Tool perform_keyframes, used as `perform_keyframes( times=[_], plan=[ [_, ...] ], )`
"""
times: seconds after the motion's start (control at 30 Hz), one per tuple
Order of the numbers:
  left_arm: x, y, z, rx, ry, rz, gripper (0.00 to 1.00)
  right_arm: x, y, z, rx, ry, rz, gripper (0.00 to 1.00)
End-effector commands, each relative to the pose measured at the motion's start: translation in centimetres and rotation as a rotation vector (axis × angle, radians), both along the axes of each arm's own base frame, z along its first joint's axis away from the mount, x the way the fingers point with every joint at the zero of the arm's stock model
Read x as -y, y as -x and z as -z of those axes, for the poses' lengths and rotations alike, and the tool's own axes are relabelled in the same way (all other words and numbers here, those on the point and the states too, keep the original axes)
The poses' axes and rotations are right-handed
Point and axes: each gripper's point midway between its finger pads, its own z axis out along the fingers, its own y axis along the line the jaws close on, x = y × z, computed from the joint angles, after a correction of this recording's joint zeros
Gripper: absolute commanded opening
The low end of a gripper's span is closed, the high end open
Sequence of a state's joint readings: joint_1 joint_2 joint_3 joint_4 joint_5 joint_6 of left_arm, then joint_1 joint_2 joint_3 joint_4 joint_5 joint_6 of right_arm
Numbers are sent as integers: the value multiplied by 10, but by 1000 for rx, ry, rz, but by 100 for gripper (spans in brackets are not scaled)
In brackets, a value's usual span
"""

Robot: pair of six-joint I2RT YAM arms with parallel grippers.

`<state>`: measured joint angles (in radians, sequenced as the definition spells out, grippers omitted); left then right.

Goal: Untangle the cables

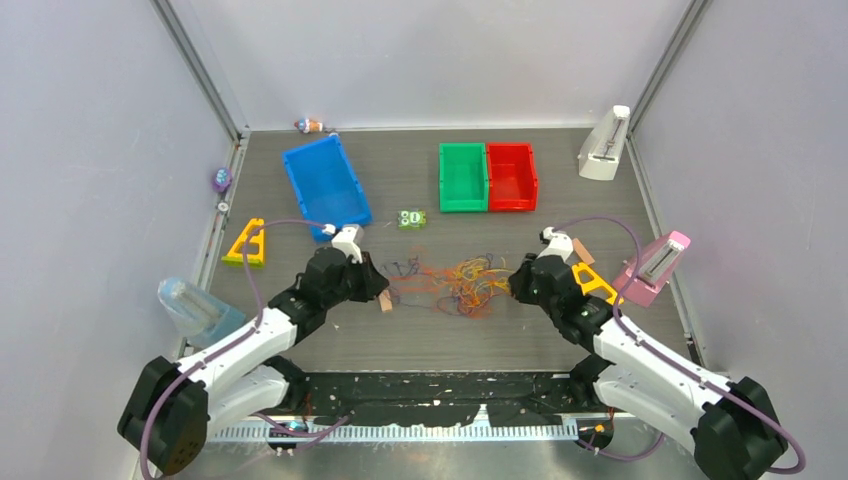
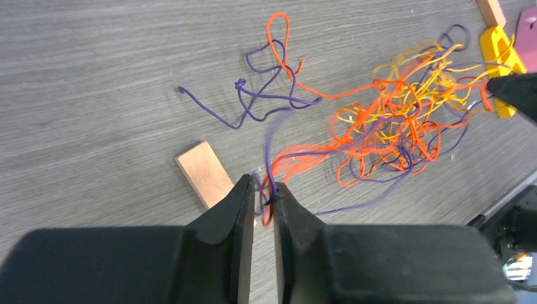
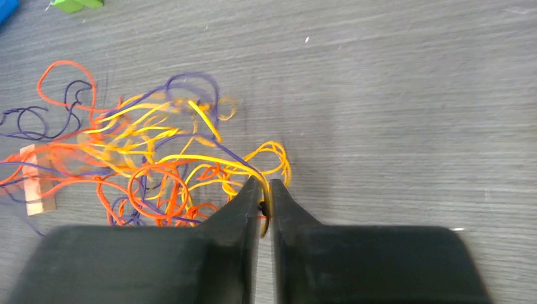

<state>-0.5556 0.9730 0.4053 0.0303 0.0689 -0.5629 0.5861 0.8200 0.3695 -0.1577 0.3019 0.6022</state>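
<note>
The thin orange, yellow and purple cables lie knotted at the middle of the grey table. Black left gripper pinches purple-orange strands, black right gripper clamps yellow ones. Untangling looks barely begun!

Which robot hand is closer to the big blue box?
Left. The left gripper sits in front of the blue box; the right gripper is past the cables, in front of the red box.
</note>
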Motion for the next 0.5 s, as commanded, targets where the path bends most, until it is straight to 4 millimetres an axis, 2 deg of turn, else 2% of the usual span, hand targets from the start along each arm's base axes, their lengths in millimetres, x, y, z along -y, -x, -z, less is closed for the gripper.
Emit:
perform_keyframes(
  times=[0.0, 0.03, 0.1, 0.13, 0.2, 0.37, 0.47],
  plan=[
    [16, -3, -15, 3, 55, 60, 42, -19, -2, -7, -7, -10, -111, 39],
    [21, -2, -18, 4, 65, 84, 58, -28, -1, -9, -20, -26, -153, 63],
    [28, -1, -22, 7, 59, 115, 74, -35, 0, -11, -30, -35, -194, 81],
    [32, 1, -24, 15, 47, 139, 78, -37, -1, -13, -29, -38, -199, 83],
    [43, 5, -26, 16, 3, 184, 83, -37, -2, -13, -36, -37, -191, 85],
    [75, 20, -24, 0, -83, 296, 82, -27, 3, 0, -101, -11, -138, 67],
    [98, 28, -17, -17, -95, 355, 81, -34, 6, 4, -96, -46, -172, 66]
  ],
)
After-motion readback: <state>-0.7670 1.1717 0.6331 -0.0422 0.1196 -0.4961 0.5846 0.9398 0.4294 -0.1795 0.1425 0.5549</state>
